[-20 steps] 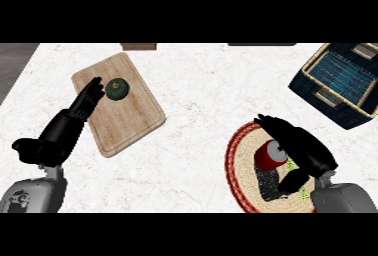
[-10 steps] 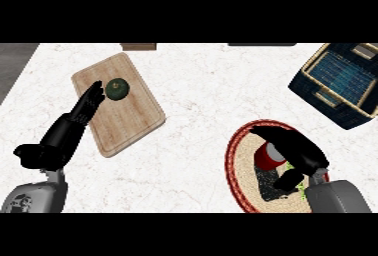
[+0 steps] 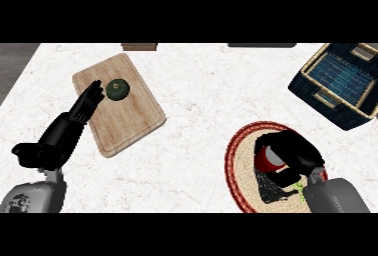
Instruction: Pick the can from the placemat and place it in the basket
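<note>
- Right hand (image 3: pixel 294 156): fingers and thumb curled round the can (image 3: pixel 270 158), which shows as a red body with a grey top at the hand's left side. The hand covers most of the can, a grasp suited to lifting it upright.
- Counter (image 3: pixel 207 100): white marbled top under both hands, carrying everything listed below.
- Board (image 3: pixel 125 115): wooden, well to the left of the right hand and under the left fingers; no part in the task.
- Basket (image 3: pixel 325 95): dark, with a woven lining, beyond the right hand and to its right, well apart. Its open top is judged ready to take the can from above.
- Placemat (image 3: pixel 240 165): round, red-rimmed, directly beneath the right hand; the can appears not yet clear of it.
- Left hand (image 3: pixel 74 122): fingers straight, lying on the board, tips just beside the dark green fruit (image 3: pixel 117 89). Resting, out of the transfer path.
</note>
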